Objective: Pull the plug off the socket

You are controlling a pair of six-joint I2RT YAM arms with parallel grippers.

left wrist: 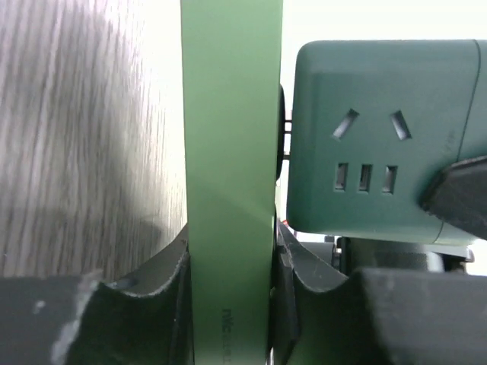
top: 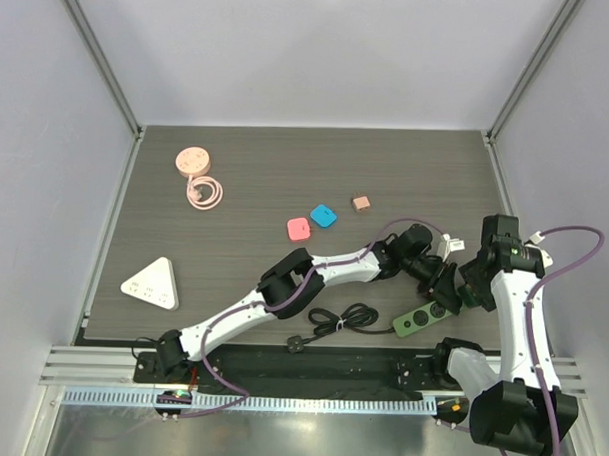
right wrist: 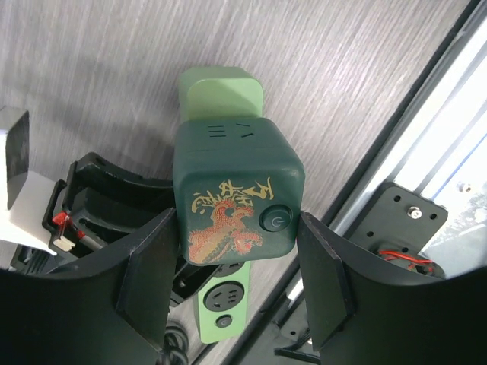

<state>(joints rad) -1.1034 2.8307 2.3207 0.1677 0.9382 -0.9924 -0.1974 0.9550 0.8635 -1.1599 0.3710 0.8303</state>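
The socket is a long green power strip (top: 421, 317) with round black outlets and a black cord, near the table's front right. My left gripper (top: 430, 276) is shut on the strip's body (left wrist: 228, 152), one finger (left wrist: 144, 289) on each side. The plug is a dark green cube (right wrist: 237, 201) with a dragon print and a power button. It sits against the strip's face (left wrist: 380, 137), with its metal pins (left wrist: 286, 137) showing in a narrow gap. My right gripper (right wrist: 237, 262) is shut on the cube, fingers (right wrist: 148, 277) pressed to its two sides.
The strip's black cord (top: 341, 318) lies coiled at the front edge. A white triangular strip (top: 150, 283) is at front left, a pink round device (top: 194, 162) at back left. Pink (top: 298, 229), blue (top: 323, 216) and tan (top: 361, 203) squares lie mid-table.
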